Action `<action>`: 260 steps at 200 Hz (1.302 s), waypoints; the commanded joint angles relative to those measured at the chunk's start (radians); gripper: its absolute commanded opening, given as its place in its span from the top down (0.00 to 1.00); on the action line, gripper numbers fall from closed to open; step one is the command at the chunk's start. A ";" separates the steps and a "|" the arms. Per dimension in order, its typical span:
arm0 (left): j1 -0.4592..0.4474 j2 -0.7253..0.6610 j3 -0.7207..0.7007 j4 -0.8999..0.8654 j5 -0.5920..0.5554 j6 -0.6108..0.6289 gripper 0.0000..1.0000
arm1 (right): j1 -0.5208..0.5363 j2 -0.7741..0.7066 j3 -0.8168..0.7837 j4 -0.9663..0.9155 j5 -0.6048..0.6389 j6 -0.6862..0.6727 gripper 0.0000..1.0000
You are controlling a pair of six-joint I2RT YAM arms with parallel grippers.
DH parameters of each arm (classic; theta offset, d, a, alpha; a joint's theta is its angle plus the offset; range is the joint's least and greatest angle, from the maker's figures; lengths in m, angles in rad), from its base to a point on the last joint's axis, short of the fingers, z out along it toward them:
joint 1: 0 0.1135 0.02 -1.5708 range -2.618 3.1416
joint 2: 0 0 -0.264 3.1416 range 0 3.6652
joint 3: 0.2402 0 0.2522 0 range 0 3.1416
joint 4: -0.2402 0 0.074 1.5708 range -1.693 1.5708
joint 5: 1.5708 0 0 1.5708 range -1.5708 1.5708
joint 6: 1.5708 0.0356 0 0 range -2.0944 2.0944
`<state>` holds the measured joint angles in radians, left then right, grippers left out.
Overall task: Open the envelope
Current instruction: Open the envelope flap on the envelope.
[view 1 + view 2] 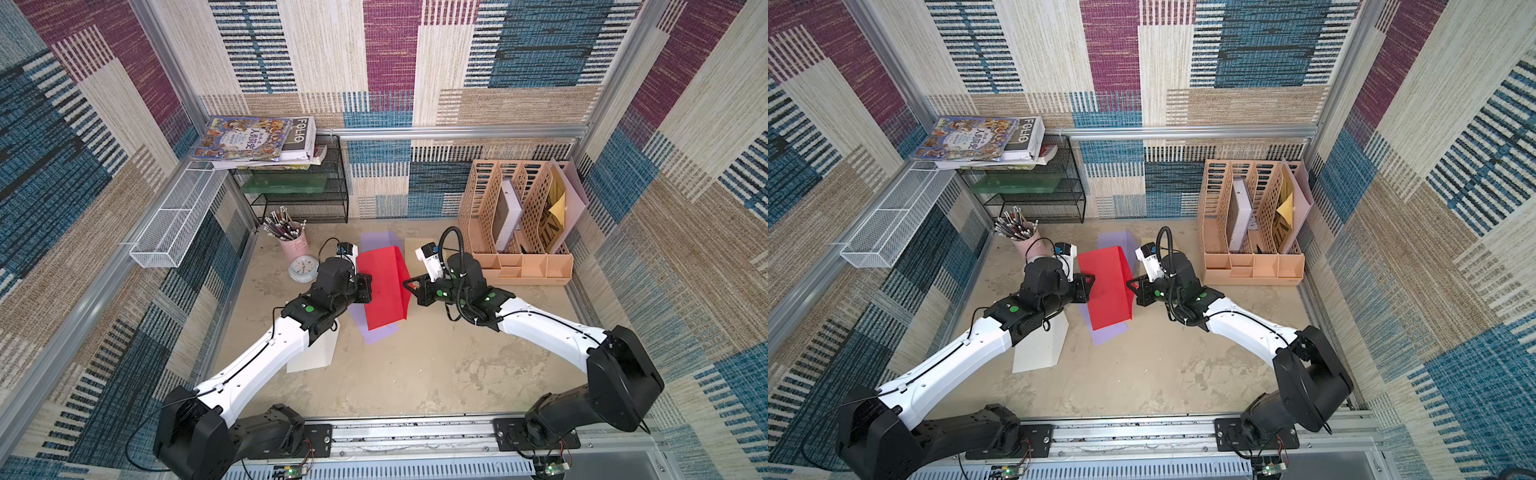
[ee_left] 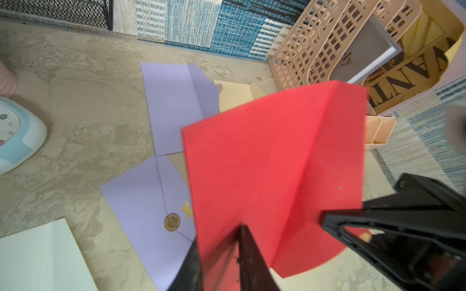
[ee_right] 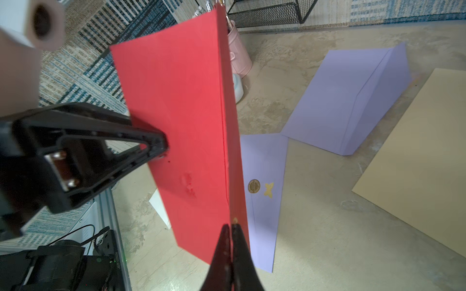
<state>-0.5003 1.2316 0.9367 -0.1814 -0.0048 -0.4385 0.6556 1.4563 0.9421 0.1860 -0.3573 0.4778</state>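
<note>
Red envelope [image 1: 384, 286] up off the counter [image 1: 415, 374], tilted, between both arms, above two lavender envelopes [image 1: 380, 332]. Right claw [image 3: 230, 228] pinched tight on its long edge. Left claw [image 2: 283, 224]: jaws parted around the envelope, one finger [image 3: 151, 141] touching the red face

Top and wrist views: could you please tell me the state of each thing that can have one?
red envelope: held aloft, flap folded open.
right gripper: shut on the red envelope's edge.
left gripper: open, jaws astride the red envelope.
sealed purple envelope: lying flat, flap stuck down.
unsealed purple envelope: lying down, flap open.
</note>
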 commanded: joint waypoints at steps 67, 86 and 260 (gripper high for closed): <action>0.031 0.153 0.075 0.035 0.095 -0.015 0.46 | -0.027 -0.061 -0.035 0.143 -0.304 0.062 1.00; 0.032 0.161 0.081 0.043 0.107 -0.017 0.45 | -0.033 -0.059 -0.046 0.186 -0.347 0.091 1.00; 0.031 0.176 0.054 0.205 0.322 -0.076 0.47 | -0.034 0.051 -0.044 0.390 -0.399 0.213 1.00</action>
<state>-0.4671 1.4086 0.9936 -0.0299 0.2691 -0.5022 0.6201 1.4998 0.8898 0.5270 -0.7448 0.6804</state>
